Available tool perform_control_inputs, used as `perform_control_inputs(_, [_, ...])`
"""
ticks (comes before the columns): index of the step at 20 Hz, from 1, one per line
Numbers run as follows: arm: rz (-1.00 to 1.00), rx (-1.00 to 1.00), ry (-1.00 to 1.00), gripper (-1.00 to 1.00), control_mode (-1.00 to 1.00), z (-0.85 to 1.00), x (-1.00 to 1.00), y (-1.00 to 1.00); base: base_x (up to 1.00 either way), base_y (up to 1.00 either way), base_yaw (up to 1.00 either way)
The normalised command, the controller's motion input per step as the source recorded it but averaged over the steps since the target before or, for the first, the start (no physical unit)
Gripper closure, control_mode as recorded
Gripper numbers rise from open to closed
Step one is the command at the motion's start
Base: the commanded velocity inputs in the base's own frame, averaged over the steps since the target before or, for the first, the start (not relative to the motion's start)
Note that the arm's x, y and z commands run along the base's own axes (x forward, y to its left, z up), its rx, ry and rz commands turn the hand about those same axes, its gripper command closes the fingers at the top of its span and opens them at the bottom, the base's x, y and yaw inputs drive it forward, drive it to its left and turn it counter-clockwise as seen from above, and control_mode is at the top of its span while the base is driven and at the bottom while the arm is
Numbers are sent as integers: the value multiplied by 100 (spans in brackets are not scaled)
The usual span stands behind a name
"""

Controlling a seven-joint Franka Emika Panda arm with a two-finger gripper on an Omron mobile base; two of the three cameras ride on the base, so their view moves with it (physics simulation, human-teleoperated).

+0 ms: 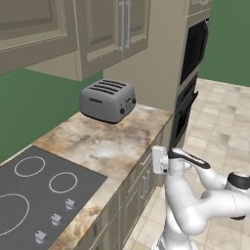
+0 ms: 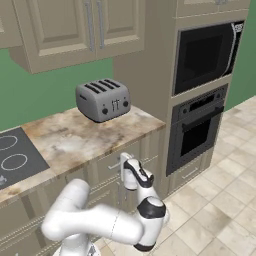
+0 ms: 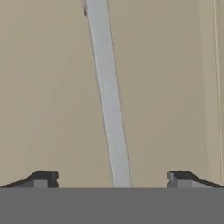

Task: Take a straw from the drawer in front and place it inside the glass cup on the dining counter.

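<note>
Hand view: the gripper (image 3: 112, 179) gapes wide, empty, its fingertips (image 3: 43, 178) straddling the drawer (image 3: 52, 96) handle (image 3: 108, 96) (the base views hide this); beige cabinet face behind.

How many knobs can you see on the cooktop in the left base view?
3, in a row along the cooktop's front edge: knobs at and. More may sit beyond the frame's lower edge.

Even, bright rendered light; soft shadows, no glare.
</note>
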Motion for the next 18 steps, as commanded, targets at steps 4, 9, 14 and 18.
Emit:
perform_control_inputs(4, [0, 0, 0, -100, -100, -27, 46, 3, 0, 0, 0])
perform_control_inputs(9, [0, 0, 0, -100, -100, -51, 34, 9, 0, 0, 0])
perform_control_inputs(14, [0, 2, 0, -100, -100, -62, 37, 14, 0, 0, 0])
perform_control_inputs(18, [1, 8, 0, -100, -100, -81, 38, 13, 0, 0, 0])
